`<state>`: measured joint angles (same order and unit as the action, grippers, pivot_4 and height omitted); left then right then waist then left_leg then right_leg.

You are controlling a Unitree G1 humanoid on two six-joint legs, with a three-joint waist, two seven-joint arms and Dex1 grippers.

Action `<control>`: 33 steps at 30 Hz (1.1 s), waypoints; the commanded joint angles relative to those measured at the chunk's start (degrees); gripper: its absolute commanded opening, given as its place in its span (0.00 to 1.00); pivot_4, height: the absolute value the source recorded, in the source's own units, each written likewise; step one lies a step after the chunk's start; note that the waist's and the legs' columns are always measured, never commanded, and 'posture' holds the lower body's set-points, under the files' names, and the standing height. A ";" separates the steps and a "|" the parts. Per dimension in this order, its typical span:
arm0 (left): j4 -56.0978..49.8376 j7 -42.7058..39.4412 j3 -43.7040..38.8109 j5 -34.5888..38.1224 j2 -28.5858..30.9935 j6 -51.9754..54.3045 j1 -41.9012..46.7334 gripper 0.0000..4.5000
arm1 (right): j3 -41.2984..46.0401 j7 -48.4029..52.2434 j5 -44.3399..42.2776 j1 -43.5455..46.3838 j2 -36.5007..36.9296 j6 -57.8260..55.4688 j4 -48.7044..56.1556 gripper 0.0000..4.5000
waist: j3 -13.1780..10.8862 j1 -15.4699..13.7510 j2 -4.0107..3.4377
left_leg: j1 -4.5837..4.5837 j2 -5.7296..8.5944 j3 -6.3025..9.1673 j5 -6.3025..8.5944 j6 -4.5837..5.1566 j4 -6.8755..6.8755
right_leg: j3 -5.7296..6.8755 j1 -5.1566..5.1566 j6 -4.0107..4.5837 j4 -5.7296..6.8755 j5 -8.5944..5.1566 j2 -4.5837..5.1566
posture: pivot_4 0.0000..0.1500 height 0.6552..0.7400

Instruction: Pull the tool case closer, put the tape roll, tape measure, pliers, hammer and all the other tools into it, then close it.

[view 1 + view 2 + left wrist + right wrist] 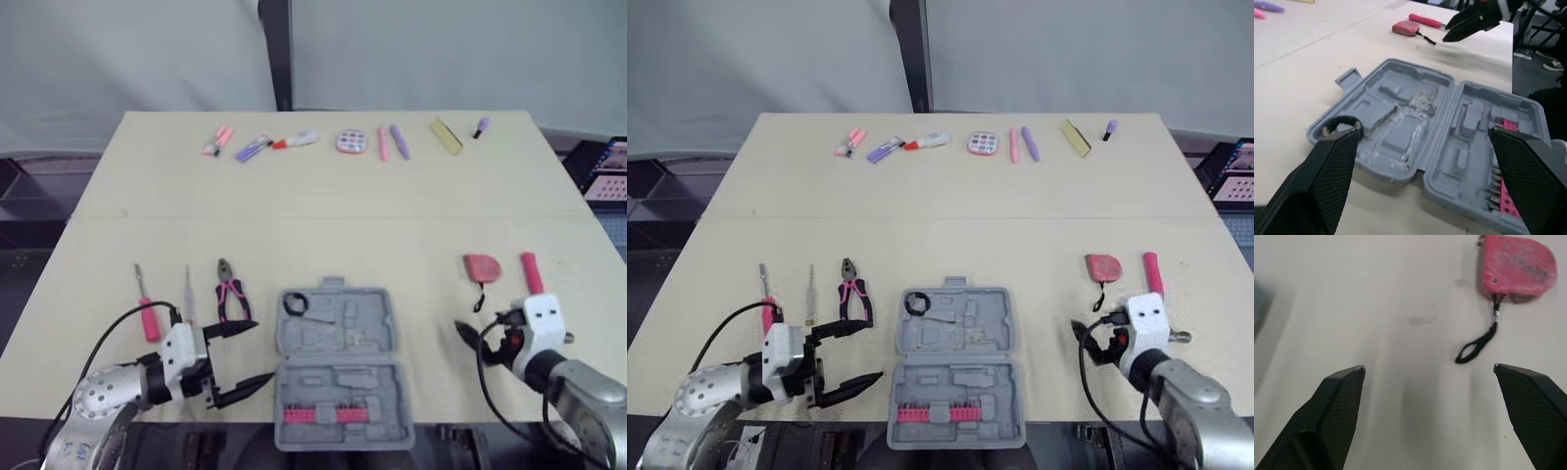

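Left eye view: a pale beige table (313,196) carries the work. At far left lies a pink-handled screwdriver (146,311), tip pointing away from the robot. A slim clear-handled screwdriver (188,294) lies just beside it, parallel and not touching. Next to the right lie steel pliers (230,294) with pink-and-black grips, nose pointing away.

The left gripper (265,350) hovers at the near edge, closer to the robot than the pliers. Its two black fingers are spread wide, holding nothing, and aimed at the left side of the case.

The grey moulded-plastic tool case (367,313) lies fully open and flat at the centre of the near edge, between the two grippers and touched by neither. A black tape roll (296,304) sits in the far-left recess of its far half. A pink strip of bits (333,414) sits in the near half.

The right gripper (1428,366) hovers over bare table to the right of the case, fingers released wide and empty. Beyond it lies a pink tape measure (481,266), its black wrist loop trailing toward the robot. Just right of that lies a pink handle (531,272), possibly the hammer's; its near end is hidden behind the right wrist.

Along the far edge, a row of small pink, purple and yellow items (351,142) lies well apart from everything else.
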<state>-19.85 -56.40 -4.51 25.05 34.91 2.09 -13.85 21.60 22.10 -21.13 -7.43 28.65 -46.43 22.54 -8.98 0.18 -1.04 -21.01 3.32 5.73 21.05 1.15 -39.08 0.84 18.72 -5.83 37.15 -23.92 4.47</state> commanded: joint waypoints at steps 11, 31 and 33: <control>-1.82 0.34 1.44 -0.38 0.06 -0.04 1.17 1.00 | -1.19 -6.75 3.75 17.69 -0.27 0.50 -21.32 0.99 | 0.03 0.07 -0.11 | 0.00 0.06 -0.03 0.00 0.01 -0.01 | -0.05 0.23 0.00 0.50 0.00 0.05 | 1.00 0.69; -3.97 2.89 1.49 -0.47 0.25 1.62 0.96 1.00 | -4.57 -6.03 5.58 19.48 1.08 3.91 -26.96 0.36 | 0.06 -0.08 -0.06 | -0.01 0.08 -0.02 0.00 0.01 -0.06 | -0.07 0.23 0.00 0.55 0.00 0.06 | 1.00 0.69; -4.05 2.99 1.56 -0.53 0.27 1.79 1.07 1.00 | -4.74 -6.07 5.55 19.27 1.10 3.91 -26.87 0.14 | 0.06 -0.09 -0.06 | -0.02 0.08 0.00 0.00 0.01 -0.06 | -0.07 0.23 0.00 0.55 0.00 0.06 | 1.00 0.69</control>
<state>-21.81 -53.71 -2.93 24.53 34.91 3.96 -12.73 16.31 16.38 -16.47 12.98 29.41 -42.09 -4.23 -8.91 0.09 -1.10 -21.03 3.40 5.73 21.05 1.17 -39.15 0.76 18.95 -5.83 37.71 -23.92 4.53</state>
